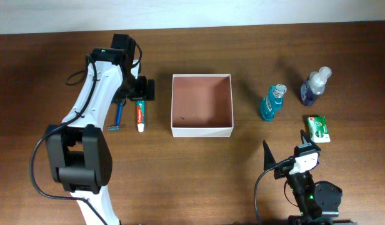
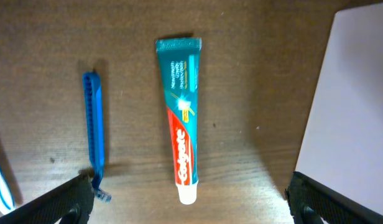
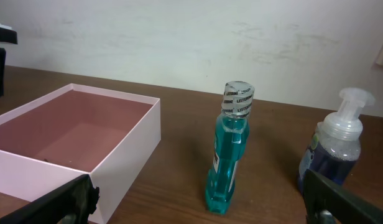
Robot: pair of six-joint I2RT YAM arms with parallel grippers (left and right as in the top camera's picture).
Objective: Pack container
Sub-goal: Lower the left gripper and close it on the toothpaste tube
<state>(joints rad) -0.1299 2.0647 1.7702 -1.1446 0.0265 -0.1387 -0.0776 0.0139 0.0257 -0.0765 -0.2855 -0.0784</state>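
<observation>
Toothpaste tube [image 2: 181,118], center of left wrist view: "Colgate", white letters on red band, running lengthwise toward cap end. Small print on teal upper half, too fine to read.

Mouthwash bottle [image 3: 227,155], center-right of right wrist view: seal band round cap w/ repeated wording, looks like "LISTERINE".

Pump bottle [image 3: 331,155], right edge: label not legible.

Green box [image 1: 318,128], right side of overhead view: print too small.

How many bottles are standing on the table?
2. A teal mouthwash bottle stands just right of the container; a dark blue pump bottle stands further right, nearer the back edge. None looks hidden.
</observation>
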